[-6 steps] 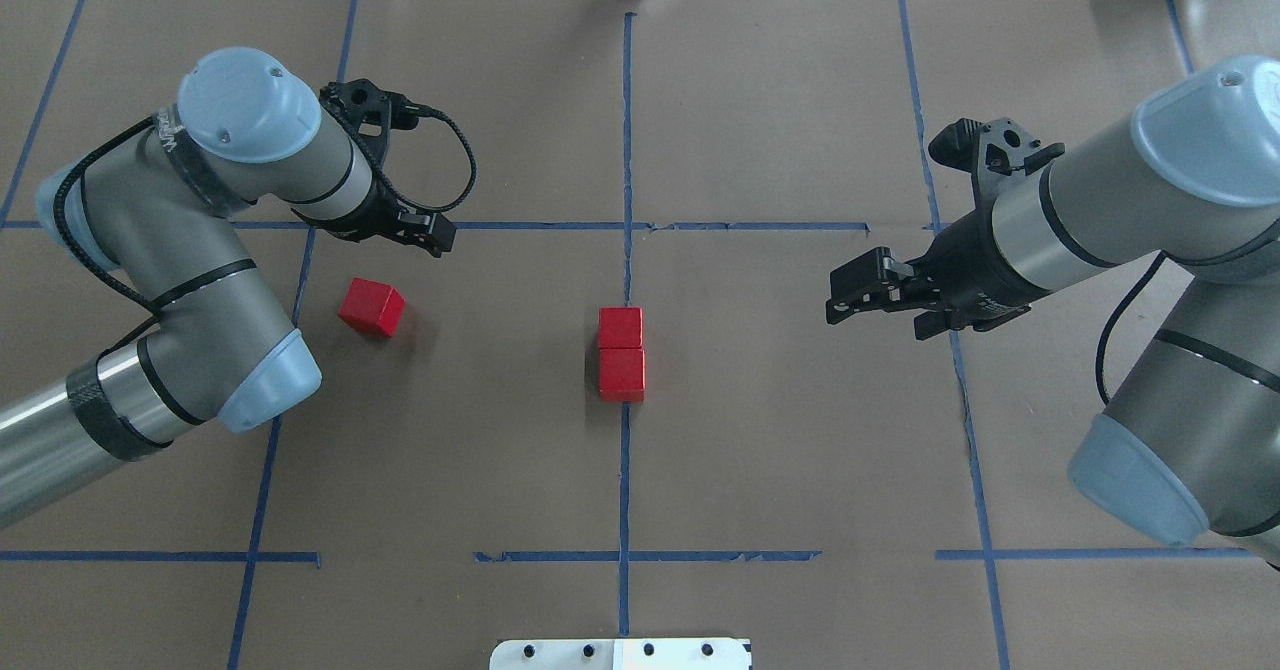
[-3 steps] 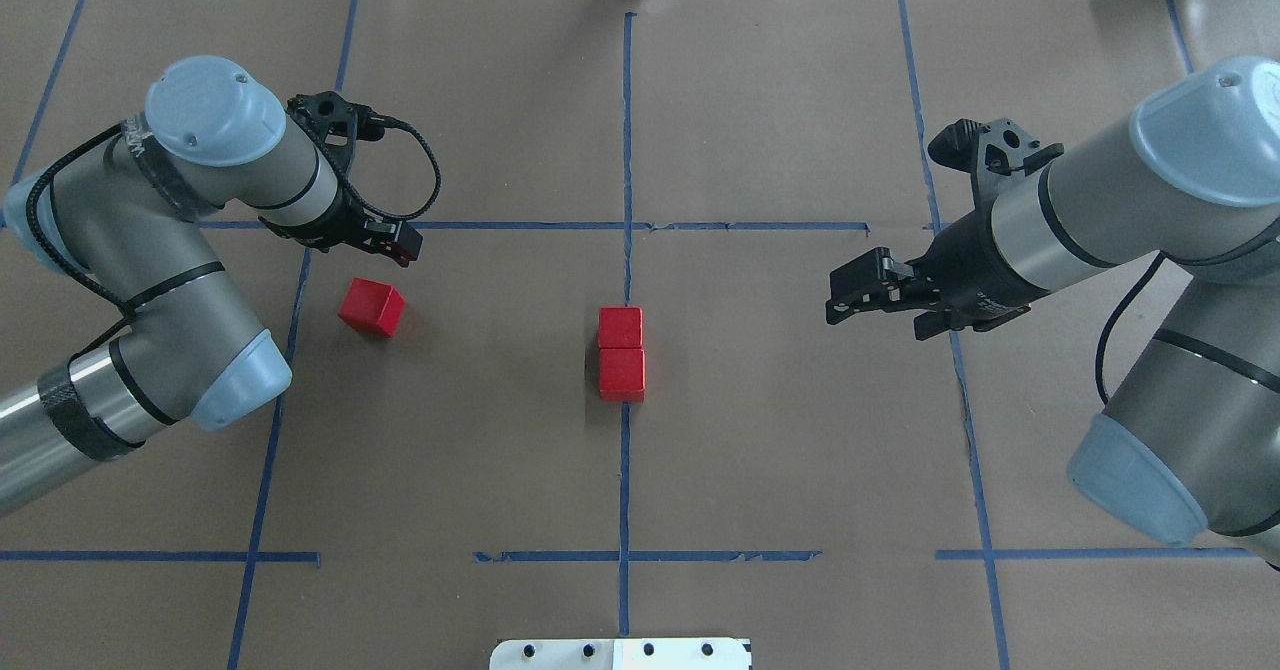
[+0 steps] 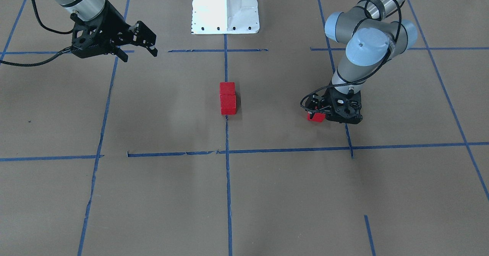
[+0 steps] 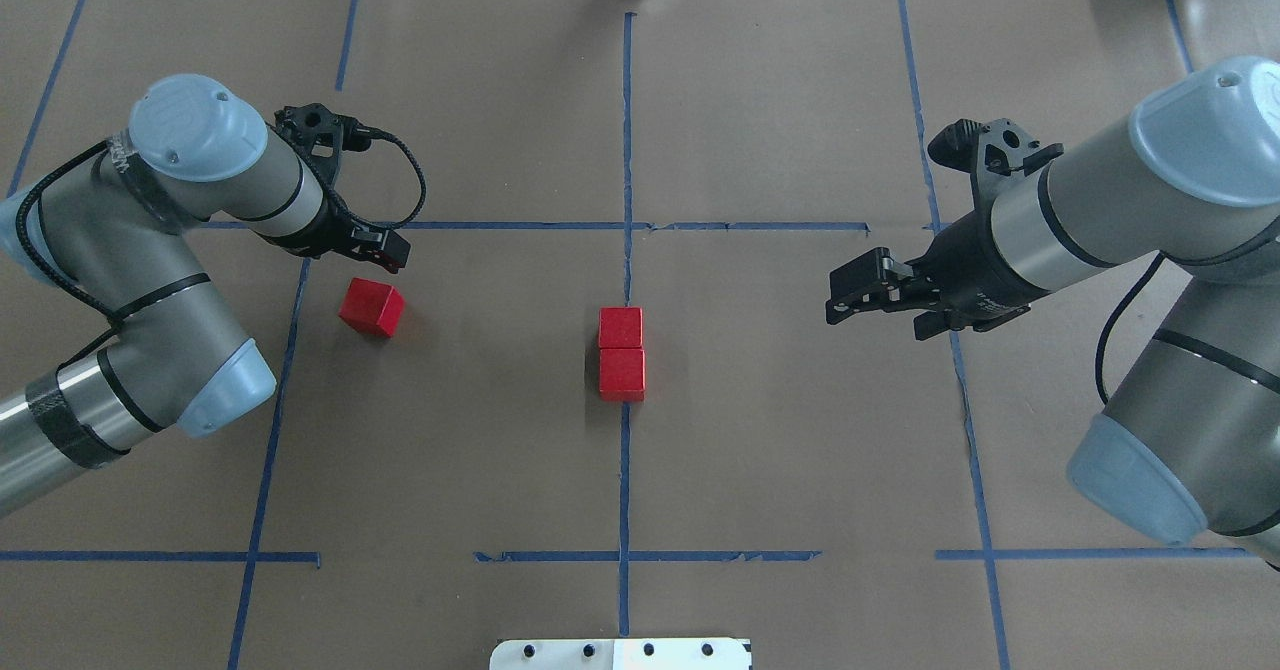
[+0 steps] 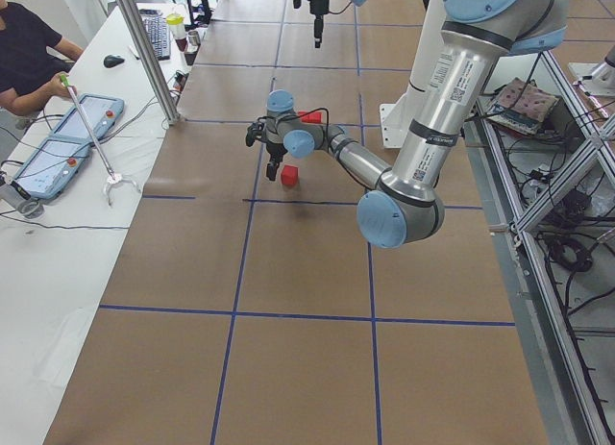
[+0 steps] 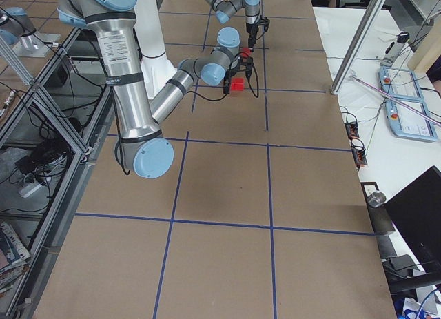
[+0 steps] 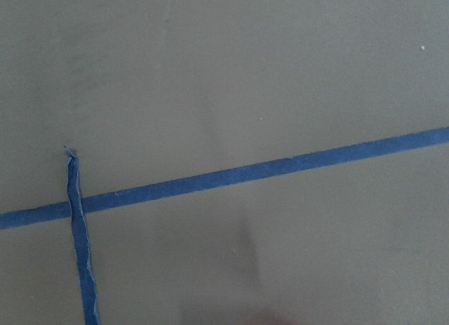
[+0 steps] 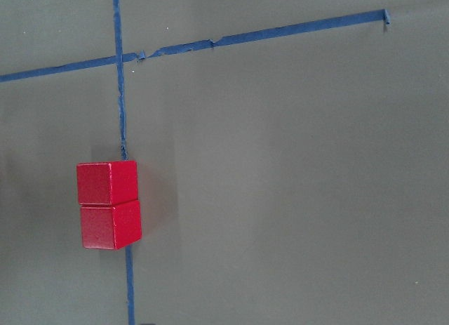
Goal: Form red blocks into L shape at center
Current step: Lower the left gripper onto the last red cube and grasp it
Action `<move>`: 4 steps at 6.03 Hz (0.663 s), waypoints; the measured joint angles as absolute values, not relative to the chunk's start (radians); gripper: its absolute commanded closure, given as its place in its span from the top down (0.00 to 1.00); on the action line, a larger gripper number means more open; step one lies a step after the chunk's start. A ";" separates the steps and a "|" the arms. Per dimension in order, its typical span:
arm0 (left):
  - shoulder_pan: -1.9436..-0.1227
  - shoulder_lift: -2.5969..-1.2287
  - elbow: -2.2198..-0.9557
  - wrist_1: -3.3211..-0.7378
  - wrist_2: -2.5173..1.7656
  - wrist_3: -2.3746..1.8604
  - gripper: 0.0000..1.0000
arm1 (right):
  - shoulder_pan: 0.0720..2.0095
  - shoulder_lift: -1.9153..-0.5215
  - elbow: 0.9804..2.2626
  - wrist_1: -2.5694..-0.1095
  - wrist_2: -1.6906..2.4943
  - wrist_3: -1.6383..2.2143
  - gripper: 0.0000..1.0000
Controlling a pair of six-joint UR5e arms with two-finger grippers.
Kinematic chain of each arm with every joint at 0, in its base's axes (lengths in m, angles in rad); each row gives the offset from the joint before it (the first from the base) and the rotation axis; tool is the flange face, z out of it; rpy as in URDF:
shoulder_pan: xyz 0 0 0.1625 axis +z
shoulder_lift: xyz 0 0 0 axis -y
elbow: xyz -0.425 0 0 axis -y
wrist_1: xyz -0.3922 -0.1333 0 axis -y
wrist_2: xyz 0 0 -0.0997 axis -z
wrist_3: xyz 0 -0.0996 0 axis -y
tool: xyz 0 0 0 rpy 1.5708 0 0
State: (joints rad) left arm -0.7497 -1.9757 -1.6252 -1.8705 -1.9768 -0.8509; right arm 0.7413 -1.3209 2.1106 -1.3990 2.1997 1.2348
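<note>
Three red blocks, two hands, one table [image 4: 800,470] papered brown and marked with a grid of blue tape.

Item 1, left hand [image 4: 388,250]: hangs pointing down, just beyond the stray block and near a tape crossing. Spread of its jaws: wide open. Its own wrist view shows only paper and tape, no fingers.

Item 2, stray block [image 4: 371,308]: lies alone on the table, well apart from the center, on the left. The front view has the left hand's body overlapping it, so contact cannot be ruled on. Faces are skewed against the tape grid. As a cube, it has no long axis of its own.

Item 3, paired blocks [image 4: 621,351]: two cubes touching face to face at the center, sitting on the blue tape line [image 4: 626,120]. Together they make a short bar whose long axis runs along that line, toward and away from the robot. Faces are square with the grid.

Item 4, right hand [image 4: 850,300]: held off the table, well apart to the right of the pair. Jaws are spread wide and hold nothing. It points toward the center.

Step in hand, by judgement: fetching the third cube. The bar of the L is laid and the foot is missing.

Next move calls for:
- lowering the left hand astride the stray block and closing on it;
- carrying it to the center and turning it square;
- setting it flush against the side of one end cube without nudging the pair.
</note>
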 measured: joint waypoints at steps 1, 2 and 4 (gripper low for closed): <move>-0.745 -1.976 -1.621 -1.875 -1.977 -0.856 1.00 | 0.741 -1.320 2.110 -1.399 2.200 1.235 1.00; -0.743 -1.978 -1.617 -1.876 -1.977 -0.859 1.00 | 0.741 -1.320 2.110 -1.399 2.200 1.235 1.00; -0.729 -1.983 -1.614 -1.876 -1.978 -0.861 1.00 | 0.742 -1.319 2.110 -1.399 2.200 1.235 1.00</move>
State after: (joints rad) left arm -0.7294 -1.9826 -1.6144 -1.8760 -1.9780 -0.8611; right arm 0.7415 -1.3193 2.1096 -1.3990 2.1997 1.2348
